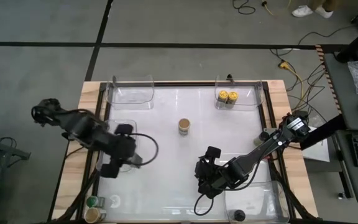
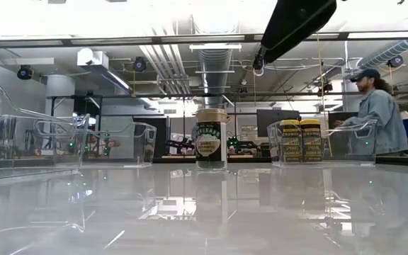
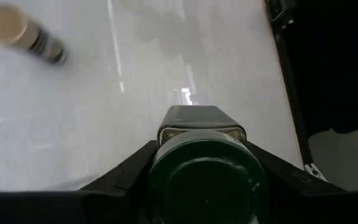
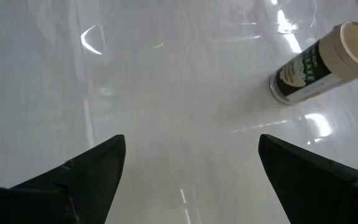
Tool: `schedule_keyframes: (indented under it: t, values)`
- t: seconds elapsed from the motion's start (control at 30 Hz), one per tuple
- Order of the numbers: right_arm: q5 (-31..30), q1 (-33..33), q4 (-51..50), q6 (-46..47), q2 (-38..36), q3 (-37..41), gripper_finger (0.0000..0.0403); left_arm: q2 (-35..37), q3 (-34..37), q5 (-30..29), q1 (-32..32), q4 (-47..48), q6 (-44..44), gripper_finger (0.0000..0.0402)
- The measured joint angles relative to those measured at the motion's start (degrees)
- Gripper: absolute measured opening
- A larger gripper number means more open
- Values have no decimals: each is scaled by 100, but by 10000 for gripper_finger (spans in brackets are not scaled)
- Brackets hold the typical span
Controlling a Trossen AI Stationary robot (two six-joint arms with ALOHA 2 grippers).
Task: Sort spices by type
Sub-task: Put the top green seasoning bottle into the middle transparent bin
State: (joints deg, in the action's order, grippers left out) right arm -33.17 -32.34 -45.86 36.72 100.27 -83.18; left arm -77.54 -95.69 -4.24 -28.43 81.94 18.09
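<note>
My left gripper (image 1: pixel 113 165) hangs above the clear bin (image 1: pixel 131 138) at the table's left side, shut on a spice jar with a dark green lid (image 3: pixel 202 177). A tan-lidded jar (image 1: pixel 184 126) stands upright on its base mid-table. Two yellow-lidded jars (image 1: pixel 227 97) stand in the far right bin (image 1: pixel 253 93). A black-lidded jar (image 1: pixel 238 216) stands in the near right bin (image 1: pixel 272 199). My right gripper (image 1: pixel 205 182) hovers open over bare table near that bin, with nothing between its fingers (image 4: pixel 98 168). My left gripper pinches the green-lidded jar between its two fingers (image 3: pixel 126 171), one on either side of the jar's lid end (image 3: pixel 160 155). The fingers slant down from above, and the jar's body (image 3: pixel 201 121) points away past them. The jar is lifted clear of the table.
A green-lidded jar (image 1: pixel 94 201) and a tan-lidded one (image 1: pixel 92 215) stand at the near left corner. An empty clear bin (image 1: pixel 132 92) sits at the far left. A person (image 2: pixel 377 113) stands in the room beyond the table.
</note>
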Motion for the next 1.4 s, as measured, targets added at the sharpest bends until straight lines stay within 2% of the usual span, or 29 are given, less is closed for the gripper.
schedule_keyframes:
  t: [0.2, 0.4, 0.73, 1.0, 1.13, 1.4]
  values:
    - [2, -2, 43, 36, 4, 4, 359, 479, 362, -508, -461, 338, 1102, 178]
    - [2, -2, 166, 38, 7, 4, 359, 952, 1442, -581, -496, 383, 1729, 178]
    - [6, -2, 208, 36, 9, 4, 359, 1305, 2989, -585, -485, -211, 1906, 178]
    - [5, -2, 312, 19, 11, 4, 359, 1175, 3532, -585, -484, -624, 1859, 178]
    - [5, -2, 318, 19, 11, 4, 359, 1216, 3796, -581, -454, -1159, 1811, 178]
    - [5, -2, 333, 19, 11, 7, 359, 1399, 4450, -353, -100, -1451, 1757, 178]
